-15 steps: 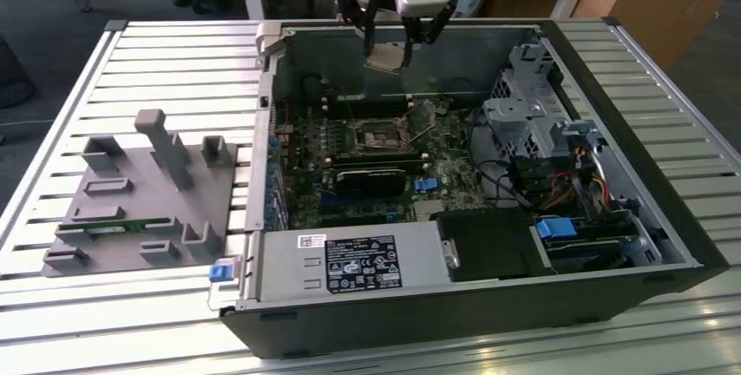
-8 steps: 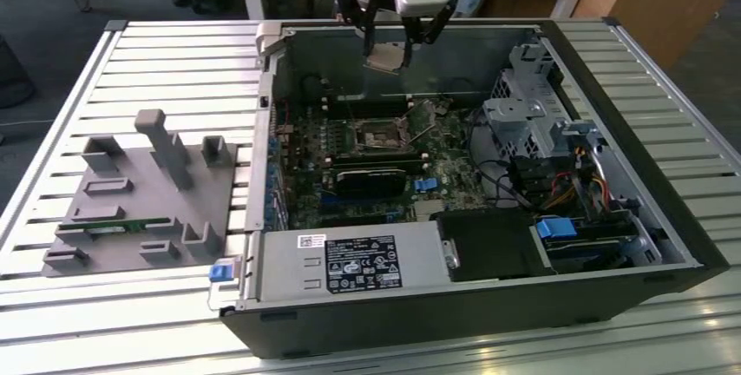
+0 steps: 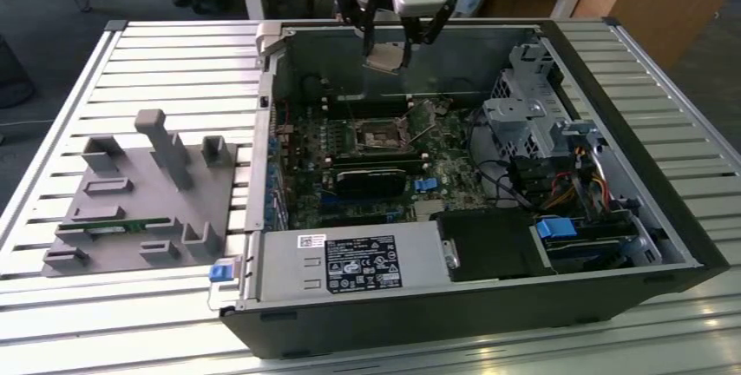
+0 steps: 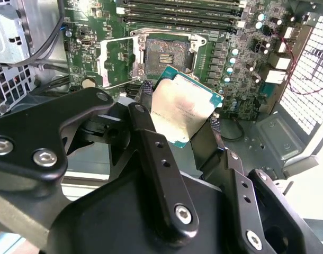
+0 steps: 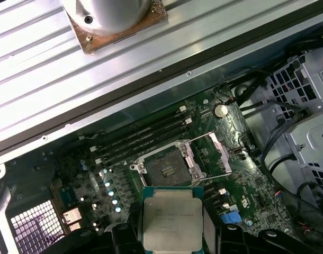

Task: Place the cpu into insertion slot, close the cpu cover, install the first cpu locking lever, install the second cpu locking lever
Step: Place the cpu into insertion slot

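While my gripper (image 3: 391, 49) clamps the cpu (image 4: 185, 111) by 2 opposite edges, well above the open insertion slot (image 5: 164, 166), I judge it best to square the chip to the socket and keep it level, clear of the raised cpu cover (image 4: 116, 62).

On the cpu (image 4: 185, 108): dull silver metal face, smudged and faintly tarnished, thin teal laminate rim. On the gripper (image 4: 180, 106): smooth matt black links, bright steel bolt heads. At the insertion slot (image 5: 164, 166): dark matt centre, shiny bare-metal surround. On the cpu cover (image 5: 223, 154): thin polished metal, reflective. On the motherboard (image 5: 230, 127): glossy green laminate. On the case (image 3: 463, 314): matt black outside, dull grey sheet steel within. On the table (image 3: 173, 54): ribbed satin aluminium. On the fixture block (image 3: 139, 201): matt grey plastic.
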`<move>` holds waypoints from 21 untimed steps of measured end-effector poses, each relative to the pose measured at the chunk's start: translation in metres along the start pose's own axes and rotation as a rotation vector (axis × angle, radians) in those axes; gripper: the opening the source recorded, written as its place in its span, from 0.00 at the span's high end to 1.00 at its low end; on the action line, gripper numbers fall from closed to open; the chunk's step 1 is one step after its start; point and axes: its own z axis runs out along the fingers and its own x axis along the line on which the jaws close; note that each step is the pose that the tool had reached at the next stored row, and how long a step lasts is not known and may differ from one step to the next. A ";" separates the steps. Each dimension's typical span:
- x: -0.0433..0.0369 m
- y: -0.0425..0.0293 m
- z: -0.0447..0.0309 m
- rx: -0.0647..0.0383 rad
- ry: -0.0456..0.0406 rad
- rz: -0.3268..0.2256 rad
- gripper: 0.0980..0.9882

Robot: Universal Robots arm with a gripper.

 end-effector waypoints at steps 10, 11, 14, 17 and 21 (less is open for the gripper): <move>0.0001 -0.0001 0.0000 0.000 -0.0015 0.017 0.50; 0.0001 -0.0001 0.0000 0.000 -0.0016 0.018 0.50; 0.0001 -0.0001 0.0000 -0.001 -0.0021 0.024 0.50; 0.0001 -0.0001 0.0000 -0.001 -0.0026 0.029 0.50; 0.0001 -0.0001 0.0000 -0.001 -0.0032 0.036 0.50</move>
